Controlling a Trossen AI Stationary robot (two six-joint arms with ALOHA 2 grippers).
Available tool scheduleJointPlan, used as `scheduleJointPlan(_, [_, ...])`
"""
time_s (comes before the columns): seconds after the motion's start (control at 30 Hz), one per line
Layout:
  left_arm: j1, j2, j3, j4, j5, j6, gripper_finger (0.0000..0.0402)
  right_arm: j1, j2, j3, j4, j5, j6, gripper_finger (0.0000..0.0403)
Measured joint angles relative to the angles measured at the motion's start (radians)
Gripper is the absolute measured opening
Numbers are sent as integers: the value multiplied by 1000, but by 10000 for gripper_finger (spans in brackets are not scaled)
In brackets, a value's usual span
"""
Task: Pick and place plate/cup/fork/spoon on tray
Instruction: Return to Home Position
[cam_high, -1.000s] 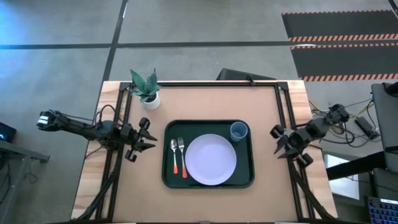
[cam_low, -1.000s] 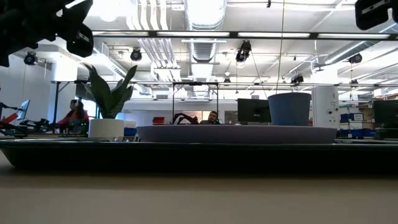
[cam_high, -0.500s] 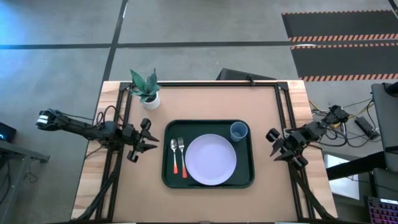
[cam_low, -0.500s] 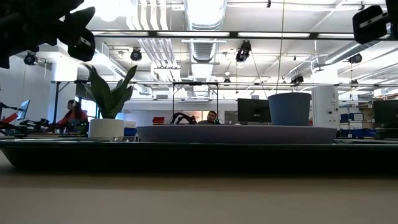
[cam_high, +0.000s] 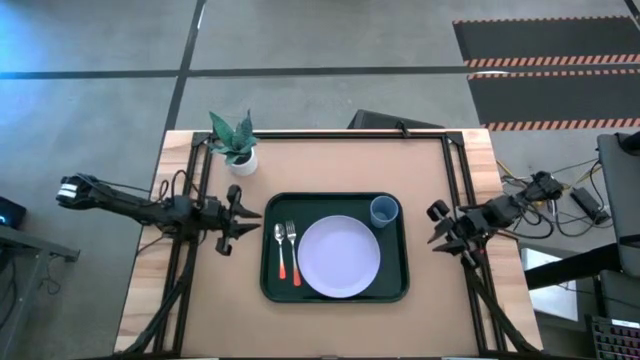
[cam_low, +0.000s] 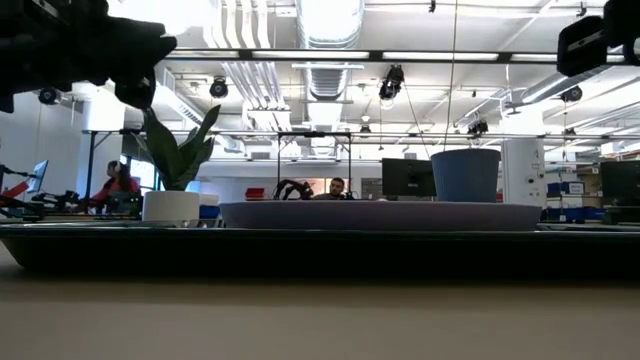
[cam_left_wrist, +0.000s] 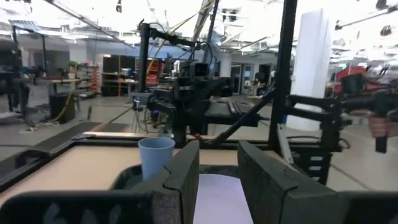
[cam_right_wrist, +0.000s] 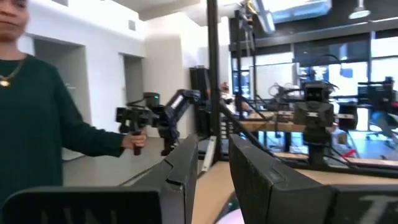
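Four things lie on the green tray (cam_high: 268, 280), which sits in the middle of the table (cam_high: 330, 165). The plate (cam_high: 340, 256) is in the middle. The cup (cam_high: 384, 211) is in a corner on the right claw's side. The fork (cam_high: 293, 248) and spoon (cam_high: 280, 250) lie side by side on the left claw's side.

The left claw (cam_high: 245, 222) hangs just beside the tray, spread a little and empty. The right claw (cam_high: 437, 228) hangs near the other edge, also a little spread and empty. Both arms reach in from the sides.

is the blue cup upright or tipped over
Upright: the small round blue cup shows its open mouth from above and stands straight on the dark green rectangular tray.
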Motion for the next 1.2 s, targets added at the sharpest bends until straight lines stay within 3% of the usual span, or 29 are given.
scheduleJointPlan(0.13, [29, 14, 0, 3, 0, 13, 93, -51, 0, 0, -17, -17, 26, 79])
scheduleJointPlan(0.4, [63, -19, 6, -155, 64, -105, 93, -106, 0, 0, -29, -111, 80, 79])
scheduleJointPlan(0.63, [64, -133, 109, -475, 70, -111, 93, -110, 0, -1, -46, -107, 72, 79])
scheduleJointPlan(0.87, [63, -277, 305, -864, 88, -18, 93, -110, -1, 0, -45, -106, 24, 79])
scheduleJointPlan(1.0, [63, -339, 330, -916, 88, 9, 93, -110, -1, 1, -50, -105, 2, 79])
scheduleJointPlan(1.2, [63, -400, 269, -940, 89, 9, 93, -121, -2, 1, -54, -105, -53, 79])
